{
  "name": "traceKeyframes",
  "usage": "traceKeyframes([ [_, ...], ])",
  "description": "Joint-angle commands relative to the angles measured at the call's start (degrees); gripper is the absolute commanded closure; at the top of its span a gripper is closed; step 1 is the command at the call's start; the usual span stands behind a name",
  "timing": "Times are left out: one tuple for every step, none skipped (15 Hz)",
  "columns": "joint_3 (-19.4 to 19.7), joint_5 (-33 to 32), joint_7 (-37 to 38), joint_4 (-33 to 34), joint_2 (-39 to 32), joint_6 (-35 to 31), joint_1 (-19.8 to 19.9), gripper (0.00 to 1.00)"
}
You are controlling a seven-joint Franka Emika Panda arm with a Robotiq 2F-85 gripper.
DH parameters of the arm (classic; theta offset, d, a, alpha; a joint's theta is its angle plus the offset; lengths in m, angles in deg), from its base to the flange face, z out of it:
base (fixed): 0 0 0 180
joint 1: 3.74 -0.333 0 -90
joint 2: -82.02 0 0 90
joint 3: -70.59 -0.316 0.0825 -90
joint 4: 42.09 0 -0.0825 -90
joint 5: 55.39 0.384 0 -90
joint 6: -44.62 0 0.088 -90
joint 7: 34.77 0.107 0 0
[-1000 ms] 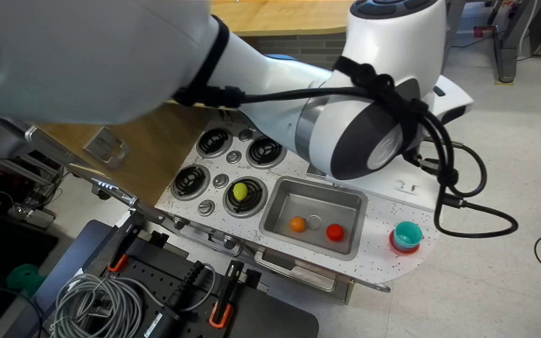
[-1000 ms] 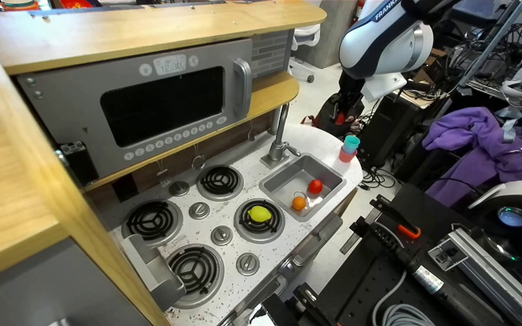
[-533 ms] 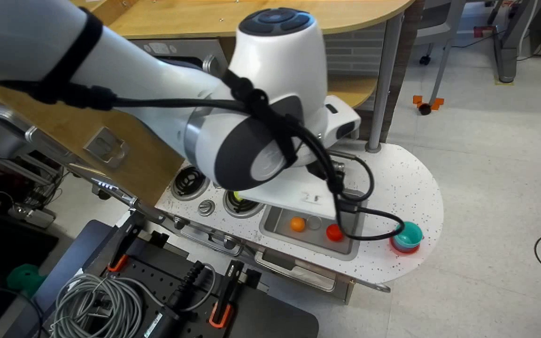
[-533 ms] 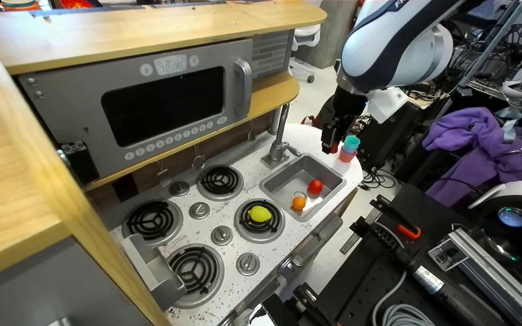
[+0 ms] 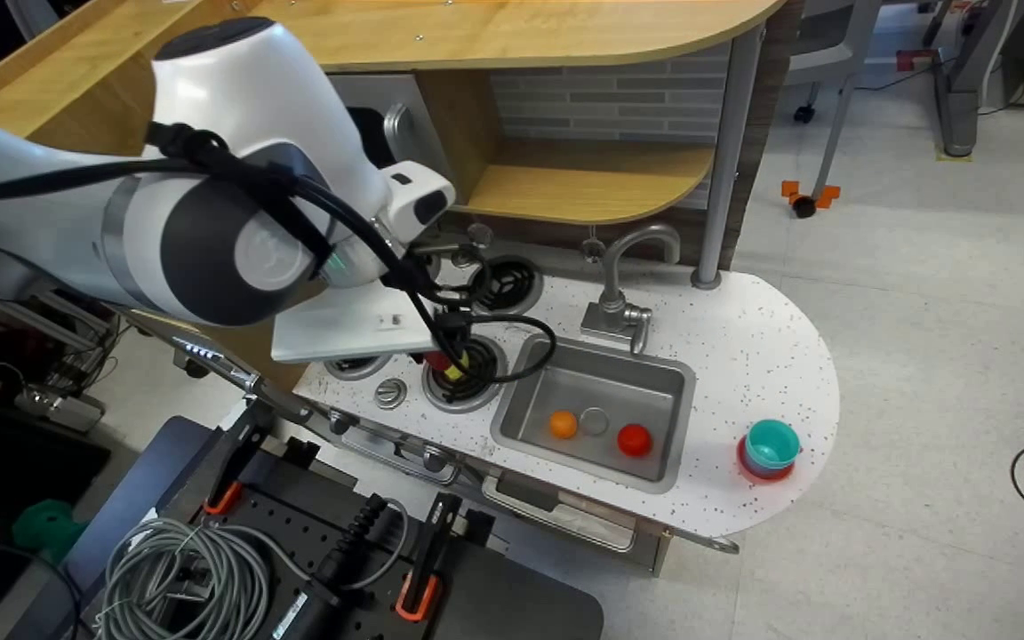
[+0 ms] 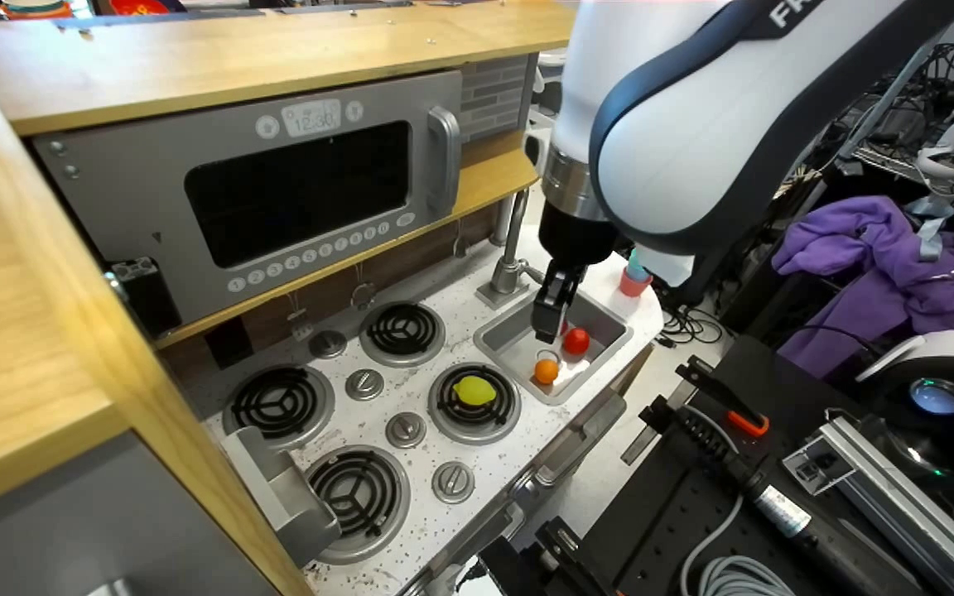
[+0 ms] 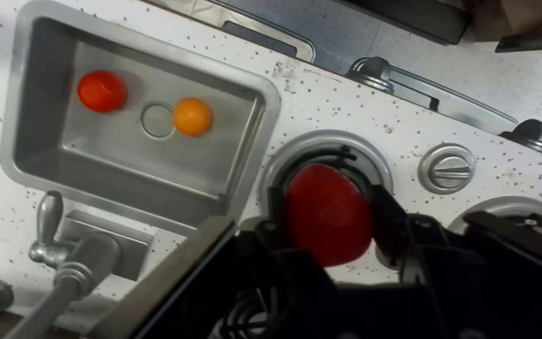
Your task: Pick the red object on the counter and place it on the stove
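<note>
The gripper (image 7: 327, 202) is narrowed on the red object (image 7: 330, 221), jaws against both sides. Red object is up in the air, clear of counter (image 5: 743, 356) and stove (image 6: 411, 387); exact height, cannot tell. Wrist view: it blocks much of a burner (image 7: 313, 154). In an exterior view the gripper shows in front of the sink (image 6: 518, 352), only a sliver of red by its tip. In an exterior view a cable (image 5: 410, 276) and a white plate (image 5: 352, 324) cover most of the gripper; a bit of red shows right beside the lemon (image 6: 474, 391).

Lemon lies on that same burner, just beside the sink. Stove has four burners, knobs (image 6: 363, 385) set between them. Sink holds an orange (image 7: 192, 117), just beside the drain (image 7: 158, 121), and a second red piece (image 7: 102, 91), apart from the orange. Faucet (image 5: 610, 284) stands at the sink's back edge. Counter is white, speckled, round at one end; near that end a teal cup (image 5: 772, 443) sits upright, stacked over a red cup (image 6: 634, 285). Microwave (image 6: 303, 199) is above, behind the stove. Grey cord (image 5: 241, 578) lies coiled on a black bench (image 5: 512, 596) near the counter. Purple cloth (image 6: 891, 265) is well apart from the counter.
</note>
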Motion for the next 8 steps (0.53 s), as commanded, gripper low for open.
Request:
traceKeyframes([
  [2.7, -7.6, 5.0, 2.5, -2.2, -0.6, -8.2, 0.79],
  [2.9, -9.4, 5.6, 3.8, -3.1, 0.1, -9.9, 0.79],
  [2.9, -10.9, 5.7, 5.5, -4.8, 0.1, -11.2, 0.79],
  [2.5, -12.1, 4.5, 7.2, -6.3, 0.1, -12.0, 0.79],
  [2.0, -13.2, 2.8, 8.9, -7.6, 0.3, -12.4, 0.79],
  [1.3, -13.8, 1.1, 10.6, -9.0, 0.7, -12.6, 0.79],
  [1.1, -15.1, -0.5, 12.6, -10.9, 0.6, -13.0, 0.79],
  [1.3, -16.4, -1.8, 14.1, -12.3, 0.6, -13.7, 0.79],
])
